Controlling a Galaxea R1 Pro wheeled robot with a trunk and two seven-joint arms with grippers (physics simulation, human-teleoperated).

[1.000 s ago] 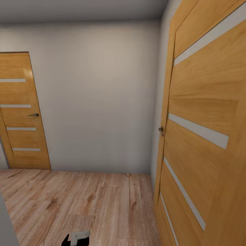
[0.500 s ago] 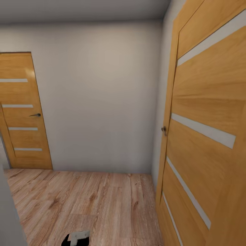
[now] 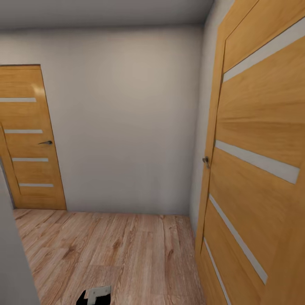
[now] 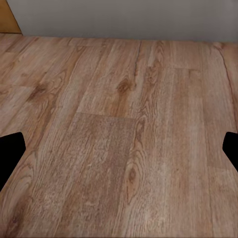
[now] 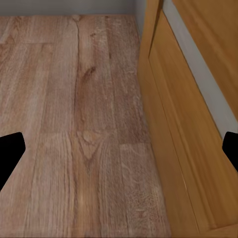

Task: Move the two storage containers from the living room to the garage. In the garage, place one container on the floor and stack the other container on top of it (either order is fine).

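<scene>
No container is in sight from the head view, which looks into a small hallway with a light wood plank floor and a plain grey-white wall. The left hand hangs over bare planks, dark fingertips spread wide, released and holding nothing. The right hand is likewise spread and empty, with an orange-wood door with pale strips just beside it.

Two orange-wood doors: far door, near door.
</scene>
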